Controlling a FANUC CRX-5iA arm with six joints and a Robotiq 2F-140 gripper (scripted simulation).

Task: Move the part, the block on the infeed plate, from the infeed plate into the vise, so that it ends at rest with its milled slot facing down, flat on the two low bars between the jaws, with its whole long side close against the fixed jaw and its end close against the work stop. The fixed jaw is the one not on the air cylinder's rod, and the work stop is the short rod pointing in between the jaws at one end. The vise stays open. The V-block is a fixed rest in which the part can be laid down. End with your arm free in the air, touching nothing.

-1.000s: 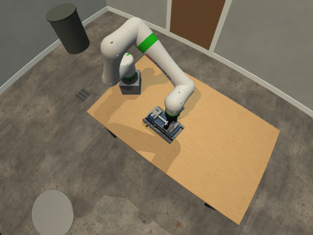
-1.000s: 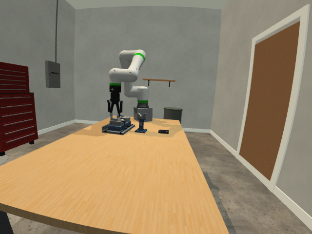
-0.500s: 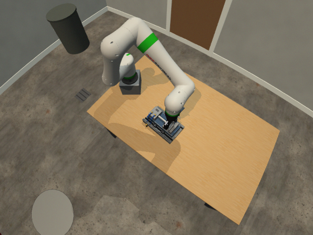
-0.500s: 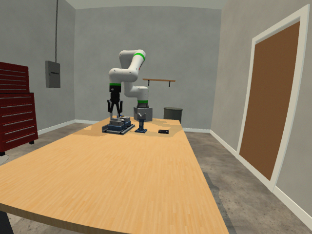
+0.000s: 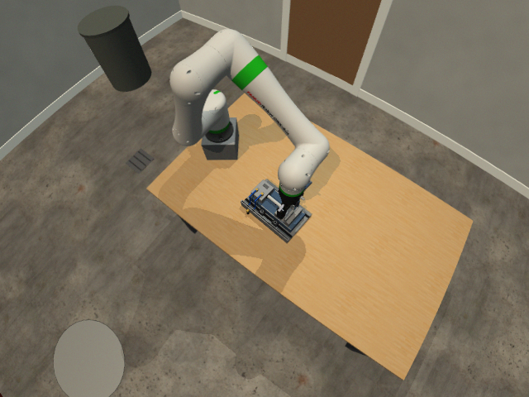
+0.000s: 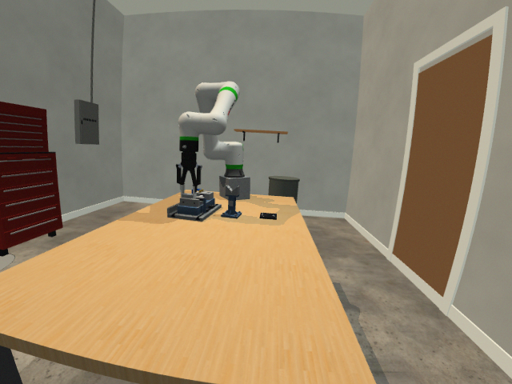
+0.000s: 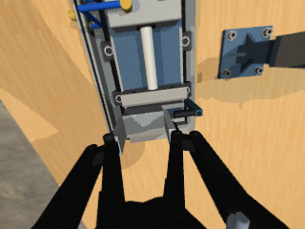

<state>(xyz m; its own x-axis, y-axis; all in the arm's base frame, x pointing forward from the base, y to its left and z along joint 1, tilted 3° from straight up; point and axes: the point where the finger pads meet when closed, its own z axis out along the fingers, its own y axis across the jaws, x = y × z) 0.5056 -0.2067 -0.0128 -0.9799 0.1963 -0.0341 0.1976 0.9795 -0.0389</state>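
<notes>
Part (image 7: 145,125) sits low in the vise (image 7: 191,57), pinched between the gripper (image 7: 143,138) fingers, grasped tight. It's just below the moving jaw and the white cylinder rod (image 7: 151,57). Work stop (image 7: 187,114) pokes in at its right end. V-block (image 6: 231,202) stands beside the vise, infeed plate (image 6: 267,215) beyond.

wrist view: fixed jaw hidden behind part (image 7: 145,125) and hand (image 7: 143,138); slot side can't be told. v-block's upper part cut off at right edge. top view: vise (image 5: 275,210) partly under wrist, details too small.
</notes>
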